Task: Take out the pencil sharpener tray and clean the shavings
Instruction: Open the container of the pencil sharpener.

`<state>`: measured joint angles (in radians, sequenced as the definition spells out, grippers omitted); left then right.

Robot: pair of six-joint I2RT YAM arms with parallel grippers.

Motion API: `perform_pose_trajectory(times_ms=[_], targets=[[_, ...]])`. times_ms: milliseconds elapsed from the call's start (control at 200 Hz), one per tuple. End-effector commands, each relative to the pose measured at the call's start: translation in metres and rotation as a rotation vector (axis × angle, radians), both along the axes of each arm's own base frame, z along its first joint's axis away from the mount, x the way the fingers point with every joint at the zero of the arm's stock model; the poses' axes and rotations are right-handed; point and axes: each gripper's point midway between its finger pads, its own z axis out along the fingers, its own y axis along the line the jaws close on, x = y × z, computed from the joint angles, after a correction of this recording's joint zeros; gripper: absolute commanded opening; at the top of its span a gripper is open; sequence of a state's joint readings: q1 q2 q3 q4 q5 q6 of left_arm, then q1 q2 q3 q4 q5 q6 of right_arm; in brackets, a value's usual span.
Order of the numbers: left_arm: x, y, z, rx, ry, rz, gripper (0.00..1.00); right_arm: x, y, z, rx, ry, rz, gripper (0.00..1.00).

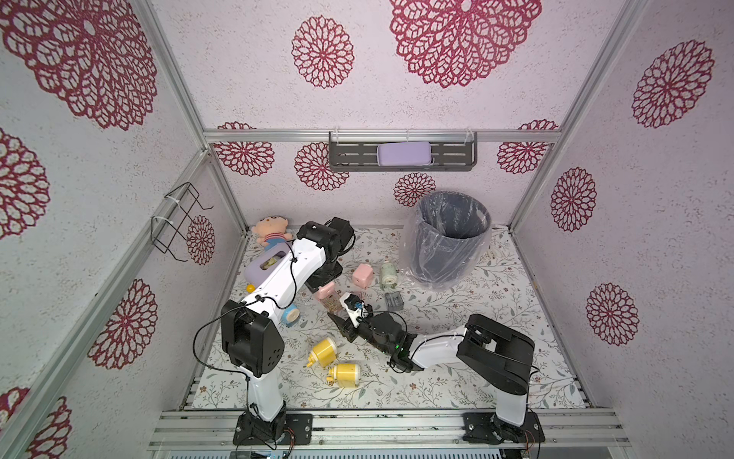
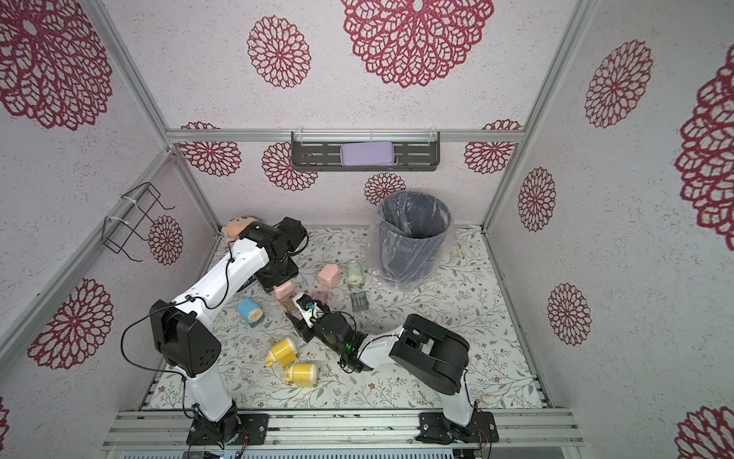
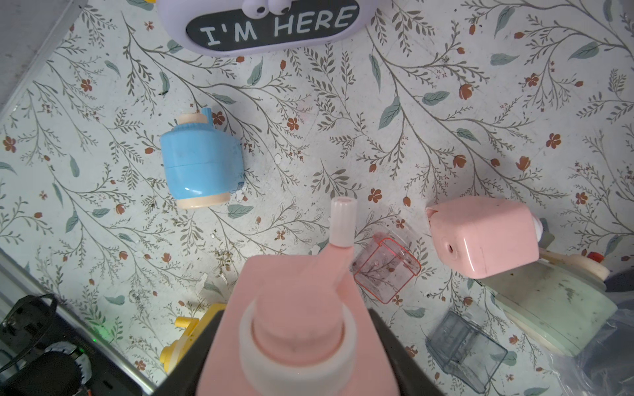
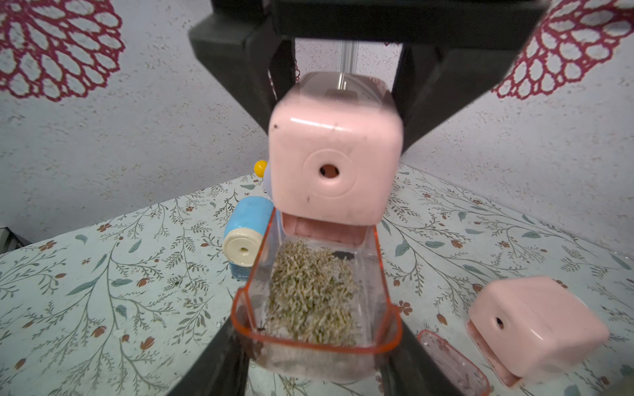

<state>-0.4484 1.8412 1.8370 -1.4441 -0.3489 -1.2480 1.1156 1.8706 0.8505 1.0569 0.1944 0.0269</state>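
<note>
A pink pencil sharpener (image 4: 334,147) is clamped between my left gripper's black fingers (image 4: 240,55). In the left wrist view its crank end (image 3: 295,308) fills the space in the left gripper (image 3: 295,349). The clear tray (image 4: 387,329) with an orange rim sticks most of the way out of the sharpener's underside, and my right gripper (image 4: 315,346) is shut on its outer end. Brown-green shavings (image 4: 308,291) lie heaped inside it. In both top views the sharpener (image 1: 326,292) (image 2: 282,293) and tray (image 1: 331,304) (image 2: 291,306) sit mid-table between the two arms.
A lined grey bin (image 1: 449,238) stands at the back right. A second pink sharpener (image 1: 362,275), a green one (image 1: 388,274), a blue one (image 1: 290,316), two yellow ones (image 1: 323,351) and a grey tray (image 1: 394,301) lie around. An empty pink-rimmed tray (image 3: 386,271) lies close by.
</note>
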Motion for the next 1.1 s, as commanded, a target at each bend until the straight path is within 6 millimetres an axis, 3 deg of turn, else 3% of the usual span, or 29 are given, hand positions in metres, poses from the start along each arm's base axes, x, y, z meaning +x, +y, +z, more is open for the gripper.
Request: perform_pose_trajectory(times_ms=[0, 305, 325, 430, 791, 1096], targets=[[0.017, 0.005, -0.004, 0.028, -0.029, -0.028, 0.00, -0.007, -0.012, 0.030, 0.071, -0.027, -0.003, 0.41], [0.062, -0.004, -0.040, 0.007, -0.010, -0.270, 0.00, -0.006, -0.042, 0.011, 0.056, 0.019, -0.078, 0.41], [0.066, -0.005, -0.055, 0.010, 0.023, -0.285, 0.00, -0.006, -0.044, 0.011, 0.057, 0.022, -0.080, 0.41], [0.079, -0.006, -0.072, 0.015, 0.057, -0.371, 0.00, -0.005, -0.051, 0.007, 0.059, 0.037, -0.098, 0.41], [0.112, -0.010, -0.111, -0.031, 0.147, -0.502, 0.00, -0.003, -0.059, -0.002, 0.062, 0.068, -0.118, 0.40], [0.126, -0.017, -0.132, -0.110, 0.146, -0.529, 0.19, 0.001, -0.055, -0.007, 0.054, 0.085, -0.122, 0.40]])
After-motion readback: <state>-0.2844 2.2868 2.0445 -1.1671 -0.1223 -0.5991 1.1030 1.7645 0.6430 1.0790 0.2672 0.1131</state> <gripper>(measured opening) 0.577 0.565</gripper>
